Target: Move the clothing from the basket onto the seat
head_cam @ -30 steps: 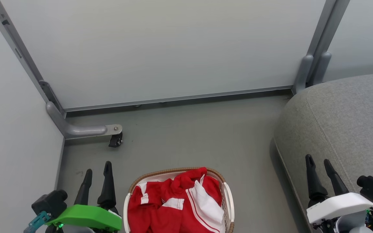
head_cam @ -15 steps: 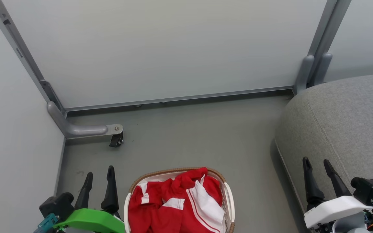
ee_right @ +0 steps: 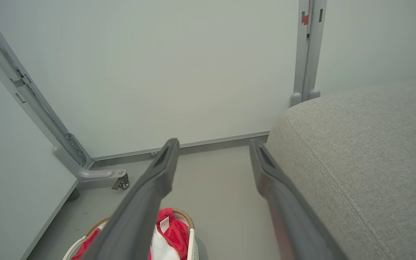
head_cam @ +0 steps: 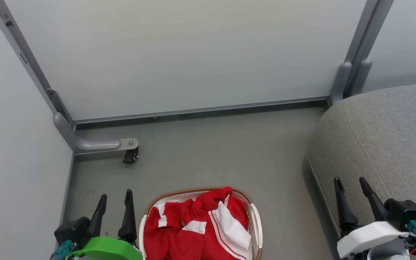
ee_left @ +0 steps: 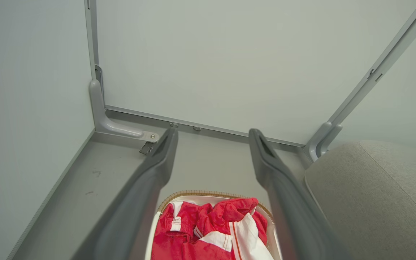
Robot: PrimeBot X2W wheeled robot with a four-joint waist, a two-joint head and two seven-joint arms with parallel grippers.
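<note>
**Clothing heaped in basket, both my grippers apart**

Red clothing [head_cam: 190,231] with white stripes and trim lies crumpled in the basket [head_cam: 255,220], white plastic with a brown woven rim, on the grey floor [head_cam: 222,151]. My left gripper [head_cam: 116,194] hovers just left of the basket, fingers apart, holding nothing. My right gripper [head_cam: 349,179] is also spread and empty, seen against the left edge of the grey seat [head_cam: 392,137]. A strip of floor lies between basket and seat. Pale partition panel [head_cam: 179,54] behind; its metal foot [head_cam: 92,145] with a black caster [head_cam: 130,157] sits far left
</note>
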